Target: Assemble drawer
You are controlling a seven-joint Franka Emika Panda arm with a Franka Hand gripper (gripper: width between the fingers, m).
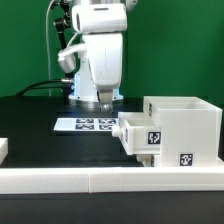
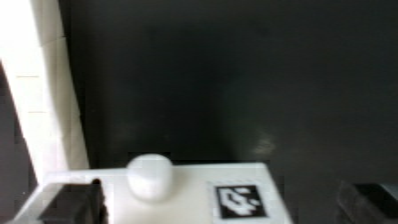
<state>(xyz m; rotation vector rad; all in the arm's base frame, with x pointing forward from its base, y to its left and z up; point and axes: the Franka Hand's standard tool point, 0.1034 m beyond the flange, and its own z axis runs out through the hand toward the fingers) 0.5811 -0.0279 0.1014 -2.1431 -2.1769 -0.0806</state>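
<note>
The drawer's white box-like shell (image 1: 182, 122) stands at the exterior view's right, open on top, with a tag low on its front. A white tray (image 1: 134, 133) with a black-and-white tag sticks partly out of the shell's side toward the exterior view's left. My gripper (image 1: 105, 101) hangs just beyond the tray's outer end, close to it. In the wrist view the tray's end face (image 2: 196, 195) shows a rounded white knob (image 2: 150, 177) and a tag (image 2: 242, 200). My gripper (image 2: 217, 206) is open, its dark fingers (image 2: 64, 205) wide apart on either side of that end. A second tray is not clearly seen.
The marker board (image 1: 86, 124) lies on the black table behind the gripper. A long low white rail (image 1: 100, 180) runs along the table's front edge and also shows in the wrist view (image 2: 39, 90). A small white piece (image 1: 3, 148) sits at the exterior view's far left.
</note>
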